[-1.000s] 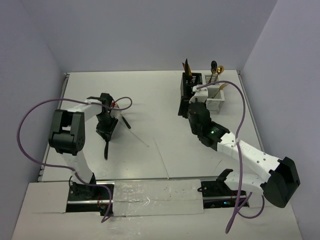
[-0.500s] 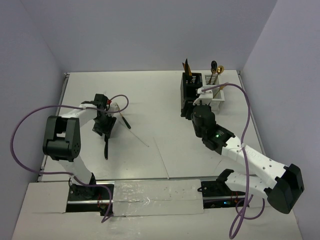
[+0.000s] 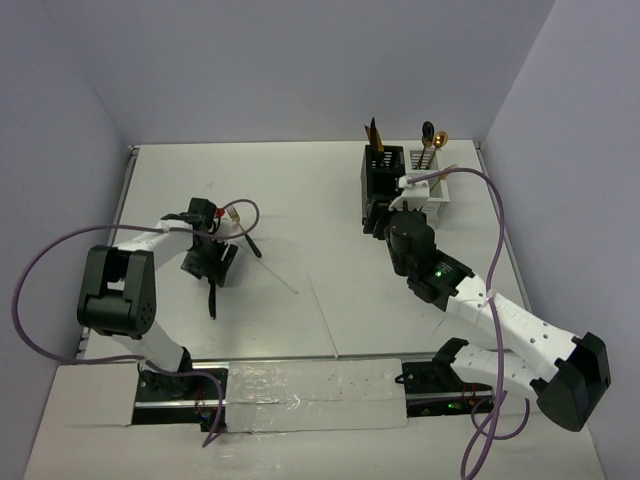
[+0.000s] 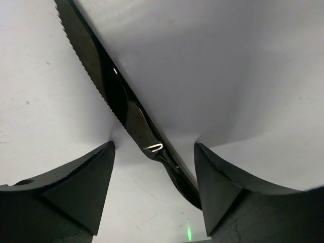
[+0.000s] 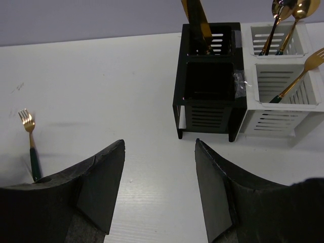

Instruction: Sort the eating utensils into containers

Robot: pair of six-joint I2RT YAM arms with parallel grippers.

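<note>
The left claw (image 4: 153, 152) is wide open and sits low over the table (image 3: 300, 180), with a black knife (image 4: 119, 98) lying flat between its two fingers (image 4: 76, 182). It is not pinching the knife yet. The knife has little saw teeth, and it lies far to the left of the black caddy (image 3: 383, 176). The right claw (image 5: 159, 152) is open too and holds nothing; it hangs just in front of the black caddy. The white caddy (image 5: 277, 83) is stuck to the black caddy's right side. A gold knife (image 5: 195, 15) stands in the black caddy. I think the step now is grabbing the black knife. Next the left claw needs to squeeze shut on it, lift it, and carry it over to the black caddy.
</note>
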